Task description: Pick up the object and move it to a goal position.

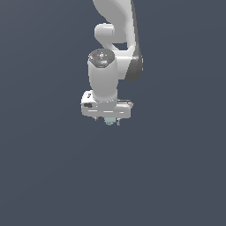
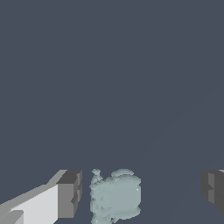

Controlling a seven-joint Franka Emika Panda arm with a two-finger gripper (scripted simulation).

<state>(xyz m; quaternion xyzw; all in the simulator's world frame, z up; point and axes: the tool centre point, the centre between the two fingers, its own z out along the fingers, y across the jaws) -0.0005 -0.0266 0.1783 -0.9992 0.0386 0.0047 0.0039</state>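
Teal-grey lump, the object (image 2: 115, 195), is sitting between the two dark fingertips (image 2: 70, 193) of the pincer (image 2: 140, 192), nearer one pad, gaps showing on both sides; jaws are standing apart, gripping nothing. White pincer (image 1: 109, 121) is hanging over the object (image 1: 109, 121). Dark grey surface (image 1: 176, 176) is spreading open all around.

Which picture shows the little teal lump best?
The wrist view: the lump looks big there, sitting between the open fingers, touching neither. In the exterior view it is only a tiny speck peeking from under the white gripper.
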